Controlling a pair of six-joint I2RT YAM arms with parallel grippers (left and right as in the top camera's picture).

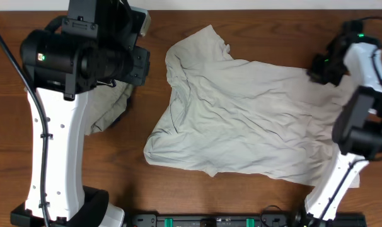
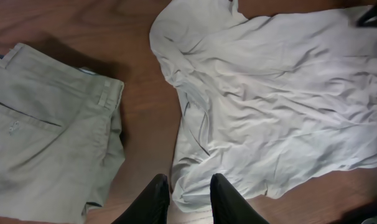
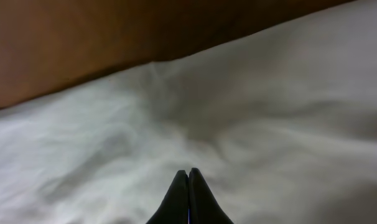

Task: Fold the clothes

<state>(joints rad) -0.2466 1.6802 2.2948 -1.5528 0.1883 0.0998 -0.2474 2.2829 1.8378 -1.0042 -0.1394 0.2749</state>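
The right claw [image 3: 188, 171] is pressed together, right at the shirt [image 1: 248, 120]. The left claw [image 2: 188, 180] stands a little apart, shirt at 12 o'clock. The shirt lies 9 to 3 on the surface [image 1: 115, 176]. The right claw is nearer.

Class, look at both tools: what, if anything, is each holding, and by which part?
The right tool is shut on the T-shirt, seemingly pinching cloth just inside the far edge. The left tool stands open, holding nothing.
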